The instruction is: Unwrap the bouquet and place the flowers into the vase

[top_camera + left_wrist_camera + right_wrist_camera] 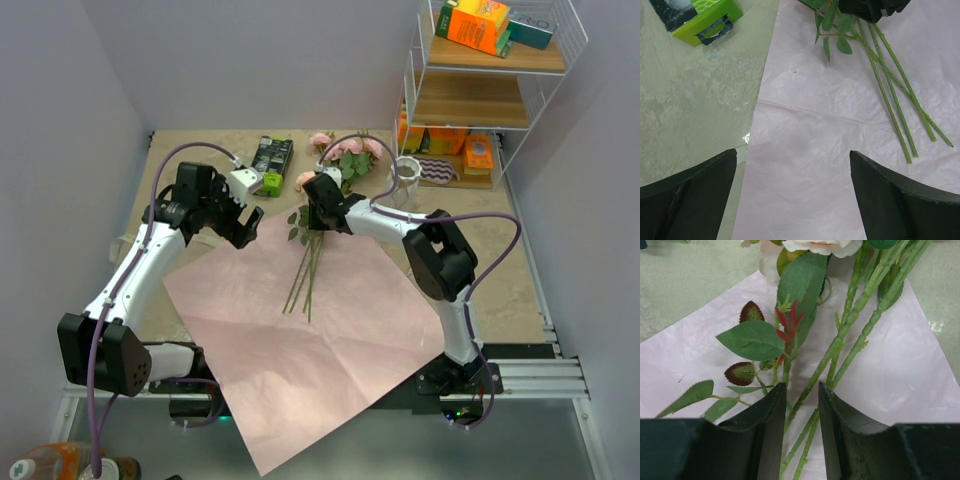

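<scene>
Finding: the pink and cream rose-like flowers on thin green stems lie on the far corner of the unfolded pale pink paper sheet. Cut ends point to the near edge and blooms to the far edge, so the long axis runs near to far.

The right gripper straddles the stems just below the leaves, fingers drawn in narrow. Whether they pinch cannot be told (a slit shows beside the stems).

The left gripper hangs fully spread over the sheet's left edge, holding nothing.

The small off-white ribbed vase stands upright, far-right of the blooms, nearer the right arm.
</scene>
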Controlling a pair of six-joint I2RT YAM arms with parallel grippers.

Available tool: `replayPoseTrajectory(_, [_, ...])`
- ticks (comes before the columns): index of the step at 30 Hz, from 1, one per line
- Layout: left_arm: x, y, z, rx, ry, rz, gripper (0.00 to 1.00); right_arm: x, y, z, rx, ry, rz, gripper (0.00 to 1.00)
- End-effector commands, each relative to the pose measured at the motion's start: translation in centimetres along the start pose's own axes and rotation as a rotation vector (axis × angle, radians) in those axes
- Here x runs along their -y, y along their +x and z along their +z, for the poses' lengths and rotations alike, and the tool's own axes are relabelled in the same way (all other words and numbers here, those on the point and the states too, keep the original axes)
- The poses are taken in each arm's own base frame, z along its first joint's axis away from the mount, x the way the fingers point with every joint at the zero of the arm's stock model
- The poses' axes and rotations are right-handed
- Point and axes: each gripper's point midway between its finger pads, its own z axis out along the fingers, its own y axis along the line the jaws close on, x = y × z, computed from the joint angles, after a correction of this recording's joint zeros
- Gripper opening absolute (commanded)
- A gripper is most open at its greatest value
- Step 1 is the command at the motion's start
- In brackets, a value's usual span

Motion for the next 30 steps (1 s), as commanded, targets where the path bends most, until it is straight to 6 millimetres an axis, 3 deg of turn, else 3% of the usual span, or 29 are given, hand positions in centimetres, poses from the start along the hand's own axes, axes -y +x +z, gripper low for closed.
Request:
replayPoseTrajectory(1, [-0.4, -1.0, -0.6, 0.044, -0.020, 0.032, 0.99, 0.3, -2.5, -1.4, 0.053, -0.015, 0.023, 0.36])
replayPoseTrajectory(8, [-0.3, -0.6, -0.6, 0.031, -0.019, 0.035, 0.99, -0.2, -3.4, -1.0, 0.067, -0.032, 0.040, 0.37])
replayPoseTrajectory(14, [-0.2, 0.0, -0.3, 0.021, -0.015, 0.037, 0.99, -0.3, -3.1, 0.0, 0.056, -0.042, 0.071, 0.36])
replayPoseTrajectory(17, [-0.3, 0.0, -0.4, 0.020, -0.021, 0.042, 0.99, -0.6, -3.1, 0.3, 0.053, -0.053, 0.082, 0.33])
replayPoseTrajectory(19, [-0.3, 0.2, -0.4, 0.016, -0.022, 0.042, 0.99, -0.8, -3.2, 0.3, 0.056, -0.061, 0.087, 0.23])
replayPoseTrajectory(21, [-0.2, 0.2, -0.4, 0.019, -0.022, 0.045, 0.99, -1.1, -3.8, -0.3, 0.073, -0.075, 0.098, 0.13])
replayPoseTrajectory(30, [-0.2, -0.3, -0.9, 0.033, -0.025, 0.039, 0.99, -1.4, -7.5, -4.9, 0.205, -0.124, 0.124, 0.06])
